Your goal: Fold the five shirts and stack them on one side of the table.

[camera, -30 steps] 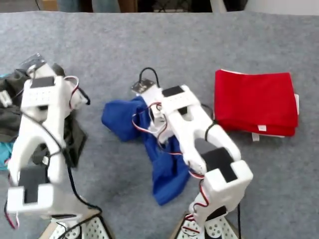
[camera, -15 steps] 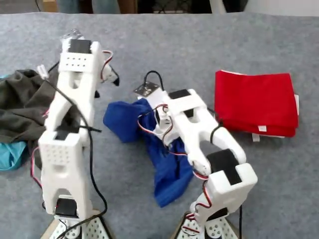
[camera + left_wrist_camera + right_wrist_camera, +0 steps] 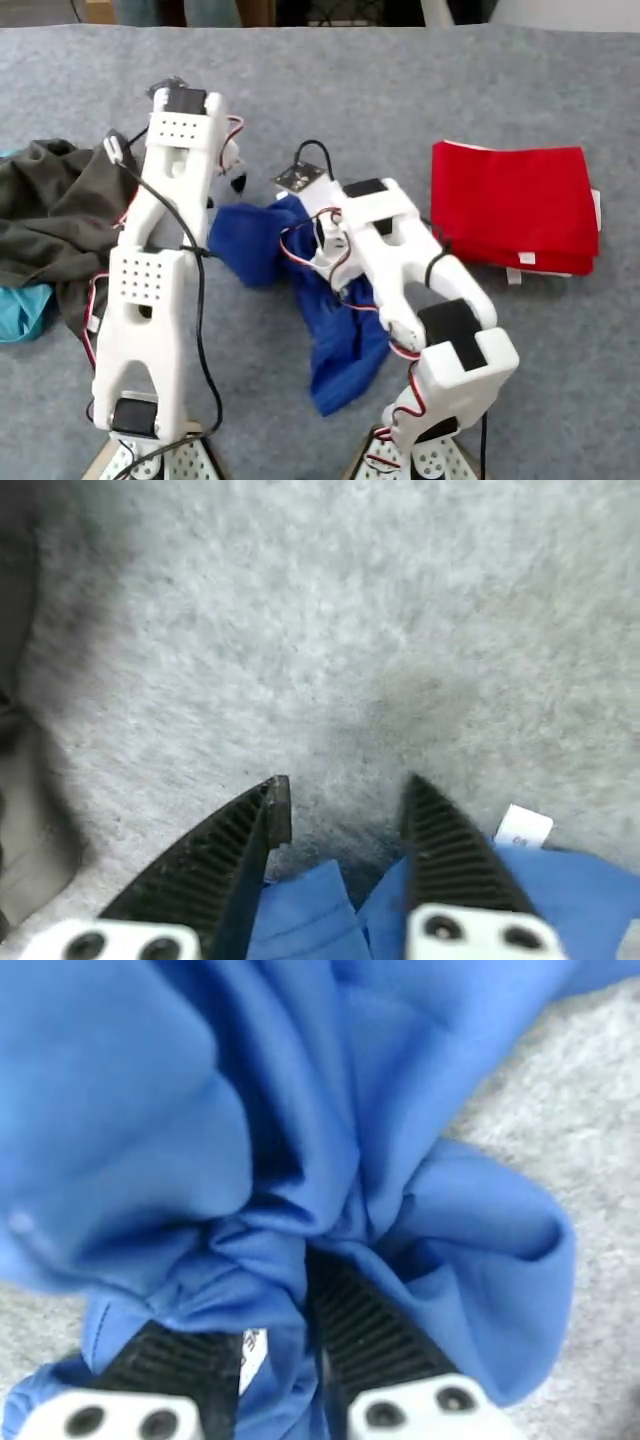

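A crumpled blue shirt (image 3: 340, 340) lies in the middle of the grey felt table (image 3: 400, 90). My right gripper (image 3: 305, 1260) is shut on a bunched fold of the blue shirt (image 3: 300, 1110); from above the right gripper (image 3: 305, 212) sits at the shirt's middle. My left gripper (image 3: 345, 800) is open, just above bare felt, with the blue shirt's edge (image 3: 560, 900) and a white tag (image 3: 523, 827) beside its fingers. In the high view the left gripper (image 3: 230, 168) hangs just beyond the shirt's far left corner.
A folded red shirt (image 3: 512, 205) lies at the right with a white edge under it. A dark grey-green shirt (image 3: 50, 215) is heaped at the left edge, a teal one (image 3: 22, 310) beside it. The dark shirt (image 3: 15, 810) borders the left wrist view.
My left arm has swung from over the dark shirt heap to the right, out toward the blue shirt's far corner. The right arm has held the blue shirt and barely shifted.
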`<state>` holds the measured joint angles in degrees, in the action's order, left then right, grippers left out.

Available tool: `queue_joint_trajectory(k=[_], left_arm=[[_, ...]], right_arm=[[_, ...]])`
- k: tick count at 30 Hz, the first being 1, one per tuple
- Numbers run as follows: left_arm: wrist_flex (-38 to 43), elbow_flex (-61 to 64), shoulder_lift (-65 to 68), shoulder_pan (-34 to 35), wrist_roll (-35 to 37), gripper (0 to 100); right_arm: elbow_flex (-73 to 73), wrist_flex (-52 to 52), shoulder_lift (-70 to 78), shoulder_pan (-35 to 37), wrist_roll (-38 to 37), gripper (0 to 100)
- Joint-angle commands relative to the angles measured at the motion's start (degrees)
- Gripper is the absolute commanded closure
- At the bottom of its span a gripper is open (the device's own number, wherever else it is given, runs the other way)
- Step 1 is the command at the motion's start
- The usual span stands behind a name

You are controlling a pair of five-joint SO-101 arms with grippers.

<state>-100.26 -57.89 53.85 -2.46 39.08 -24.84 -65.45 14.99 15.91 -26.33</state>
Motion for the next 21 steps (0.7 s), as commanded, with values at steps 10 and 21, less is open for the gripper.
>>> queue_joint_trajectory(k=[10, 21], left_arm=[[-0.5, 3.8, -1.3, -4.0, -0.9, 94], [-0.6, 1.4, -7.3, -0.7, -3.3, 97]], right_arm=[[-5.9, 0.2, 1.0, -3.8, -0.5, 98.4], [-5.5, -0.4, 0.5, -3.9, -0.1, 98.2]])
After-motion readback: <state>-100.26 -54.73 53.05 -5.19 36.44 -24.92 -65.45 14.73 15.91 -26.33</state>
